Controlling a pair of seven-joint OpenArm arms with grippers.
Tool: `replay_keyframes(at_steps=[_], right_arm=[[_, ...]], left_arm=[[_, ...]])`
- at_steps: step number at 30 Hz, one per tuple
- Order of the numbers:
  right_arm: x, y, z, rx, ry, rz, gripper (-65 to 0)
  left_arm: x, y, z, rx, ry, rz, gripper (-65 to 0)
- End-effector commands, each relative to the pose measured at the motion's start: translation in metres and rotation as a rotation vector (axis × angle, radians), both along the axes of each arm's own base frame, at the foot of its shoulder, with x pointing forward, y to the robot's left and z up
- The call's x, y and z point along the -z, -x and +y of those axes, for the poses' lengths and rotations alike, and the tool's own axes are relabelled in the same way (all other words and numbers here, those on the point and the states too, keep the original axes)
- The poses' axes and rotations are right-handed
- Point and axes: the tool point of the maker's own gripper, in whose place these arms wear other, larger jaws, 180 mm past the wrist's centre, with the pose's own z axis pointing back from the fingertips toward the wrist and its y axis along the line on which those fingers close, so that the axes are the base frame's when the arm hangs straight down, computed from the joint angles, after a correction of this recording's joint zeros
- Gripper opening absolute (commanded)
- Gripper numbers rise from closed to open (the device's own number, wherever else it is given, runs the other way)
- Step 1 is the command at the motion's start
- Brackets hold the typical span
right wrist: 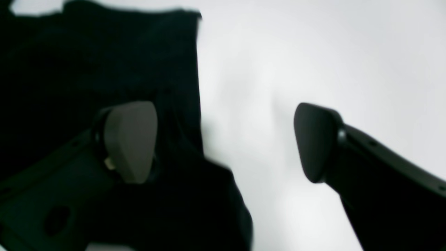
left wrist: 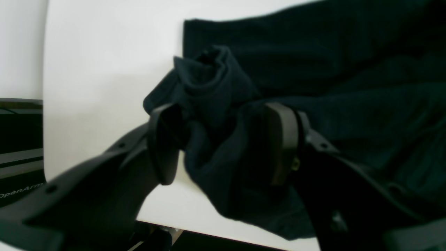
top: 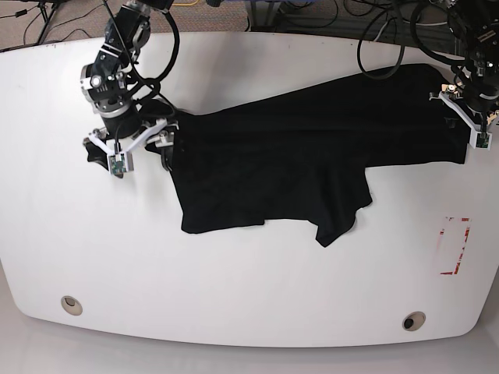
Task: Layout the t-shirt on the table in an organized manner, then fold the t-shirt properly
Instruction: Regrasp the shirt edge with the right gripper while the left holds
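Lying stretched across the table from 9 to 3 o'clock, the t-shirt is spread for folding. The left gripper stands spread around a bunched edge. The right gripper gapes wide, holding nothing.

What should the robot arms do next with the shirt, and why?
Probably lift both grippers clear of the t-shirt and reach for new edges. The right gripper is wide open beside the cloth, the left gripper is open with a bunched fold between its jaws, and one sleeve is still crumpled.
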Motion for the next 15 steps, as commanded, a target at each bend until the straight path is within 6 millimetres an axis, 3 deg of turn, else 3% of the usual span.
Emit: replay_keyframes(at_steps=[1,8,15], right_arm=[[-0.007,-0.019,0.014,-0.040,-0.029,-0.046,-6.7],[0.009,-0.046,0.055,-0.146,-0.086,-0.015,-6.7],[0.019,-0.081,0.058,-0.152,-0.127,0.012,-6.7]], left_arm=[[-0.015,-0.008,0.004,0.014,-0.026,-0.047,-30.4],[-0.016,-0.009,0.004,0.014,-0.026,-0.050,-30.6],[-0.016,-0.010,0.003,0.015,-0.025,-0.051,-31.0]])
